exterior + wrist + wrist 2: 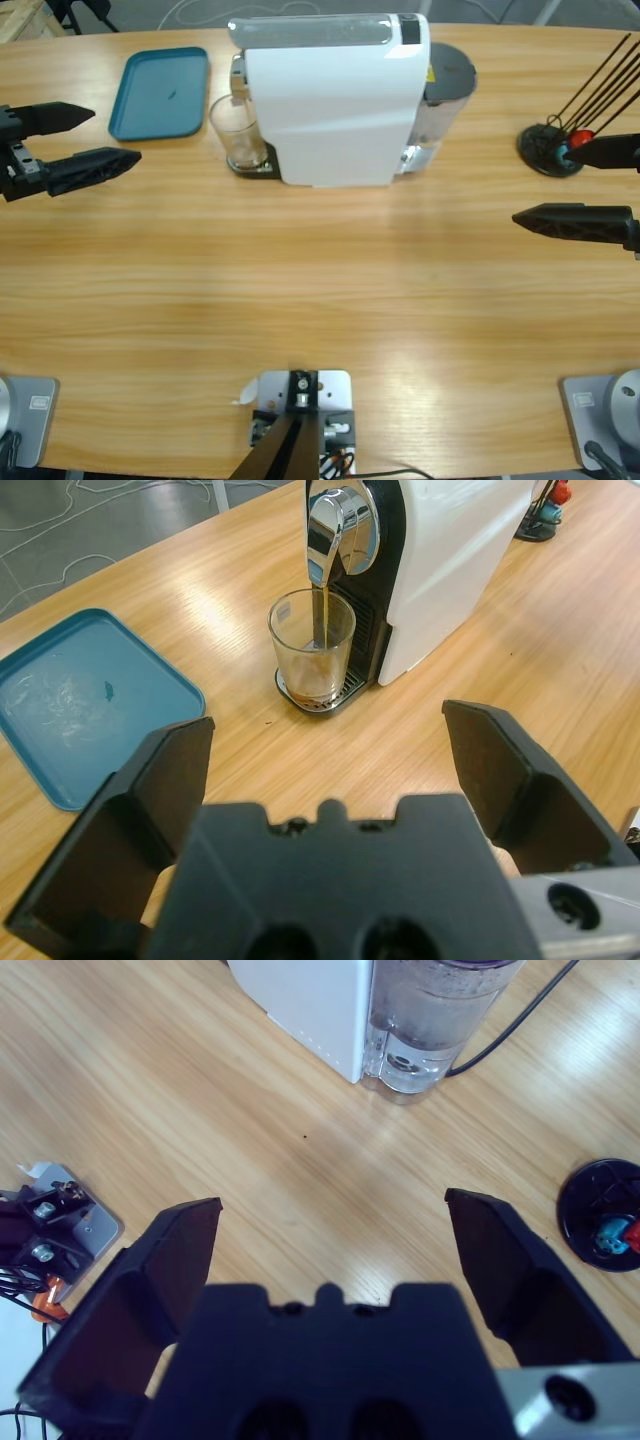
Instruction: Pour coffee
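Observation:
A clear glass tumbler (238, 135) stands on the drip tray of the white coffee machine (330, 100), under its chrome spout (340, 530). In the left wrist view a thin brown stream runs from the spout into the tumbler (312, 645). A shallow layer of coffee (315, 685) lies at its bottom. My left gripper (115, 135) hangs open at the table's left edge, well apart from the glass, and its jaws (325, 730) hold nothing. At the right edge my right gripper (545, 185) is open too, and it (332, 1205) looks down on bare table beside the machine.
A teal tray (160, 92) lies left of the machine. A black stand (548, 150) with thin rods and small red and blue capsules sits at the far right. The machine's water tank (430, 1020) and a dark cable (520, 1020) are at its back.

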You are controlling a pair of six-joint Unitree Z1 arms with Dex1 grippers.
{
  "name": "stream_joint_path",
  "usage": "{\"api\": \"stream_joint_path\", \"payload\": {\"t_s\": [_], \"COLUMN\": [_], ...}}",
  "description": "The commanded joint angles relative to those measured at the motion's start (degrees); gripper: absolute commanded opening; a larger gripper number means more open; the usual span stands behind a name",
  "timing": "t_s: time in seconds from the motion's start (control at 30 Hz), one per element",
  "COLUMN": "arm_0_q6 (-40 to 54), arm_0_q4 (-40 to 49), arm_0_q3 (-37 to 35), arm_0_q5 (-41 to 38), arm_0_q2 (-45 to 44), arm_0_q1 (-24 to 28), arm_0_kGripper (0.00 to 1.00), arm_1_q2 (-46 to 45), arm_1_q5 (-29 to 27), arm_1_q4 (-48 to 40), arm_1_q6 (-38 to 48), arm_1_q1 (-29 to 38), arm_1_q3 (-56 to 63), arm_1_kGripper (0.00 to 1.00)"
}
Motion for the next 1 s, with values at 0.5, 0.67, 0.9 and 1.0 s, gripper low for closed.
{"api": "stream_joint_path", "payload": {"t_s": [0.5,0.67,0.9,1.0], "arm_0_q6": [0.5,2.2,6.9,7.2], "arm_0_q4": [4.3,4.3,4.4,4.4], "arm_0_q3": [1.3,1.2,1.0,1.2], "arm_0_q5": [-1.0,-2.6,-3.0,-5.1], "arm_0_q2": [-3.7,-4.1,-4.0,-5.2], "arm_0_q1": [0.5,0.5,0.5,0.5], "arm_0_kGripper": [1.0,1.0,1.0,1.0], "arm_1_q2": [1.4,1.1,1.5,1.5], "arm_1_q5": [-1.3,-1.3,-1.4,-1.4], "arm_1_q4": [2.4,2.6,2.4,2.1], "arm_1_q6": [-0.8,-0.8,-1.2,-1.2], "arm_1_q1": [0.6,0.7,1.4,1.4], "arm_1_q3": [0.0,0.0,0.1,0.2], "arm_1_kGripper": [1.0,1.0,1.0,1.0]}}
